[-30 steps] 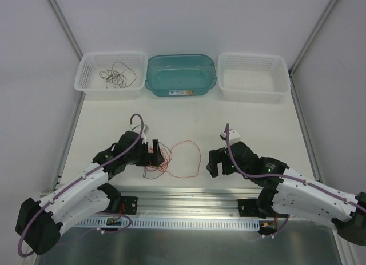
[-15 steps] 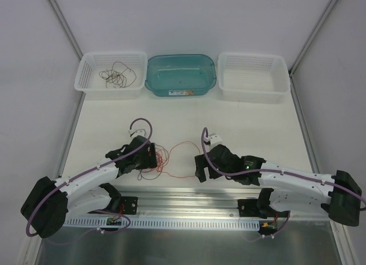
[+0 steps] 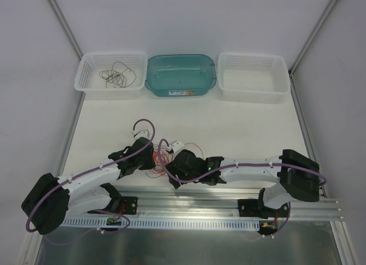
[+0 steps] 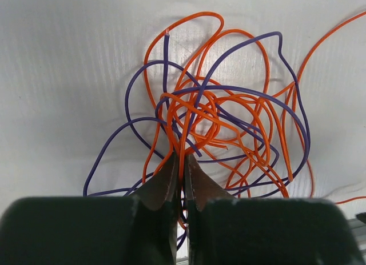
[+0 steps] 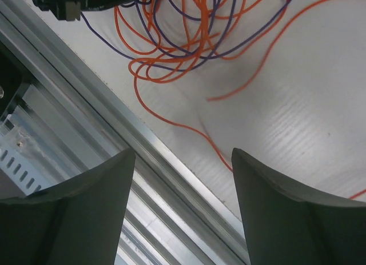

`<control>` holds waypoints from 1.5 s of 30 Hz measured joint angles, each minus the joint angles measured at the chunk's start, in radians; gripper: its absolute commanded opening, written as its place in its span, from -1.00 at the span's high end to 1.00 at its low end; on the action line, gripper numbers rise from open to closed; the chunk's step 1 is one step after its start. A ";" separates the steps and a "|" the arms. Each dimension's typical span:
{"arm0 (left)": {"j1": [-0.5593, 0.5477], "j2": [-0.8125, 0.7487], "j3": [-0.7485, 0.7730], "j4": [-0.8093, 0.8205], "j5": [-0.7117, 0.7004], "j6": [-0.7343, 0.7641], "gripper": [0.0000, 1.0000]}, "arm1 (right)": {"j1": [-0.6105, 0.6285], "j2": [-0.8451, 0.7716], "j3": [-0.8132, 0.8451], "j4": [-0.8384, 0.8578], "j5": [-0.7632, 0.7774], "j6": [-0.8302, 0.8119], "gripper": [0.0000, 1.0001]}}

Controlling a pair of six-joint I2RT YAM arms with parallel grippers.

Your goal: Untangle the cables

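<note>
The left gripper [image 4: 182, 162] was clamped on the cables [image 4: 213, 113] at the tangle's left side; the right gripper [image 5: 183, 168], jaws wide, would best take one loose orange strand, pulling slowly.

no legible text; small label [image 3: 182, 92] on the teal bin [image 3: 166, 85] too blurred

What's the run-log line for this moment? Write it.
left fingers: shut on cables | right fingers: open, empty, near cables | cables: tangled
</note>
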 measured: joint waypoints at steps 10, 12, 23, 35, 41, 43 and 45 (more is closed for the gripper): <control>0.000 -0.050 -0.021 0.006 0.005 -0.006 1.00 | 0.000 0.157 0.034 0.105 -0.065 -0.040 -0.05; 0.000 -0.052 -0.021 0.007 0.007 -0.006 1.00 | 0.000 0.174 0.034 0.128 -0.077 -0.044 0.10; 0.000 -0.115 -0.041 0.013 0.022 -0.023 1.00 | 0.000 0.197 0.003 0.218 -0.080 -0.061 0.99; 0.000 -0.167 -0.080 0.014 -0.014 -0.029 1.00 | -0.045 -0.409 -0.179 -0.089 0.189 -0.028 0.99; 0.002 -0.188 -0.086 0.008 -0.045 -0.029 1.00 | -0.167 -0.839 -0.171 -0.380 0.394 0.033 0.99; 0.003 -0.200 -0.086 0.002 -0.058 -0.029 1.00 | -0.213 -0.964 -0.138 -0.486 0.449 0.040 0.99; 0.004 -0.211 -0.086 -0.003 -0.064 -0.028 1.00 | -0.240 -1.038 -0.069 -0.571 0.494 0.041 0.99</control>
